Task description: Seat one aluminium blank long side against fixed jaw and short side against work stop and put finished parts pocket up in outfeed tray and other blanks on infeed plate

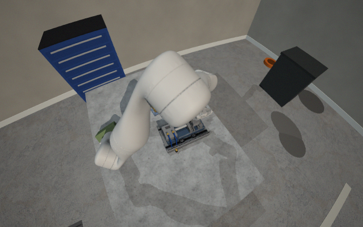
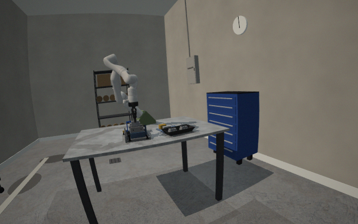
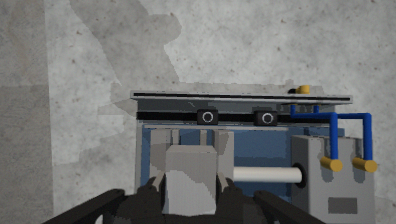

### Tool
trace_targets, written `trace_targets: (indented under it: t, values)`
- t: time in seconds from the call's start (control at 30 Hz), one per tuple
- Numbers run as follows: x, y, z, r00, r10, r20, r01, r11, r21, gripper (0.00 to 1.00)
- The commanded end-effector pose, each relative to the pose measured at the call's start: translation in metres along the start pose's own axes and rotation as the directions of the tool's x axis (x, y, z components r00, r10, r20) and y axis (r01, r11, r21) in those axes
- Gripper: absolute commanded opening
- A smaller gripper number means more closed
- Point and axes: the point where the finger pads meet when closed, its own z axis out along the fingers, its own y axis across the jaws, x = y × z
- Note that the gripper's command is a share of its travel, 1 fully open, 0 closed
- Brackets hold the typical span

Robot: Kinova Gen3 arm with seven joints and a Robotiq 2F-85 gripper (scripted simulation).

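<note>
In the wrist view, the black two-finger gripper (image 3: 190, 192) is hemmed at three o'clock by the white horizontal rod (image 3: 267, 174) and the grey block with blue hoses (image 3: 334, 175). At twelve o'clock a black rail (image 3: 240, 117) bars passage. Bare marbled table top (image 3: 85, 125) is offered at nine o'clock.
</note>
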Motion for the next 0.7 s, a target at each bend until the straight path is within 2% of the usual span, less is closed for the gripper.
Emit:
trace_targets:
  t: [0.0, 0.67]
  values:
    - [-0.0004, -0.0004, -0.0006, 1.0, 0.0, 0.001, 0.0, 1.0, 0.002, 0.0]
    - [-0.0004, -0.0004, 0.0022, 1.0, 0.0, 0.001, 0.0, 1.0, 0.002, 0.0]
